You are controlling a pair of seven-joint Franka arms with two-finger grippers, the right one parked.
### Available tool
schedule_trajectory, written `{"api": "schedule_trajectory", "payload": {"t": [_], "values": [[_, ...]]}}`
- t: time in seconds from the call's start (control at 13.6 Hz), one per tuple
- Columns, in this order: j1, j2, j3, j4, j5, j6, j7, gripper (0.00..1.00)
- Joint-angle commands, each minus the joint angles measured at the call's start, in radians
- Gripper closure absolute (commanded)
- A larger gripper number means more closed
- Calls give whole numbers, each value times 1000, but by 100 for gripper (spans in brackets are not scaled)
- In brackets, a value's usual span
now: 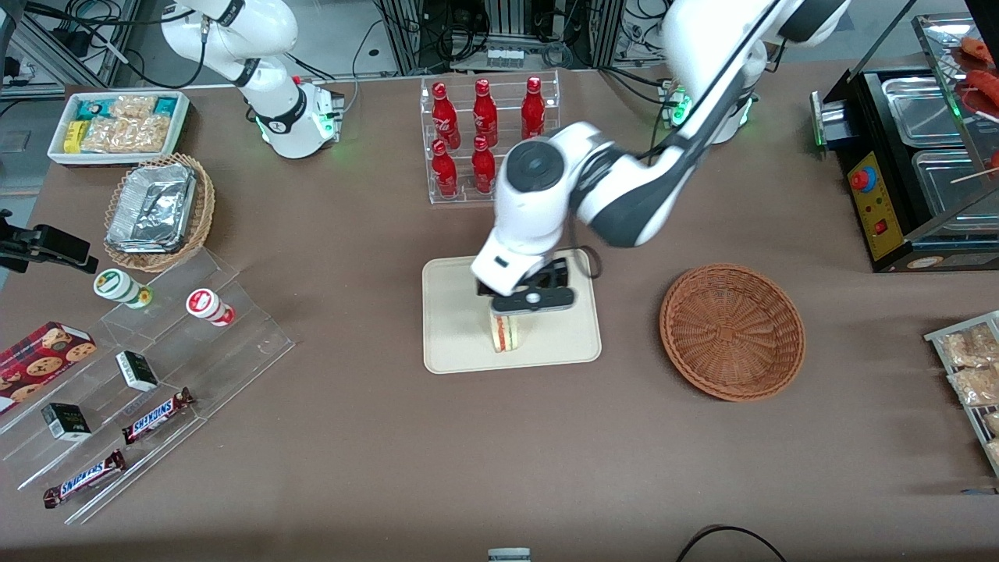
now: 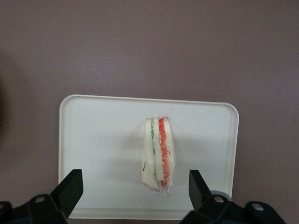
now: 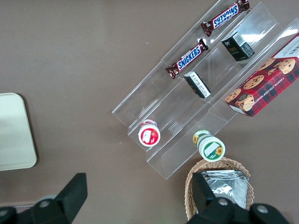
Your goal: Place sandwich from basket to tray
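The sandwich point(image 1: 507, 332) point(image 2: 158, 154), a clear-wrapped white wedge with red and green filling, stands on its edge on the cream tray point(image 1: 453, 343) point(image 2: 93, 140), near the tray's middle. My left gripper point(image 1: 513, 318) point(image 2: 134, 177) hovers high above it, open; its black fingers point(image 2: 72, 186) stand wide apart on either side of the wedge and touch nothing. The reddish-brown woven basket point(image 1: 732, 332) sits on the table beside the tray, toward the working arm's end, with nothing in it.
A clear rack of red bottles point(image 1: 484, 136) stands farther from the camera than the tray. Toward the parked arm's end are an acrylic step display with candy bars point(image 1: 156, 414), a tan basket of foil trays point(image 1: 156, 211) and a white snack bin point(image 1: 117, 125). A black food warmer point(image 1: 913, 156) stands at the working arm's end.
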Motion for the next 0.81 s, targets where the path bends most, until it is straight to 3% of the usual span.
{"api": "schedule_trajectory", "payload": {"t": [0.0, 0.29, 0.73], "values": [[72, -121, 2, -33, -21, -103, -19, 0], [189, -234, 0, -40, -24, -248, 5, 0], [370, -388, 2, -97, -117, -396, 290, 0]]}}
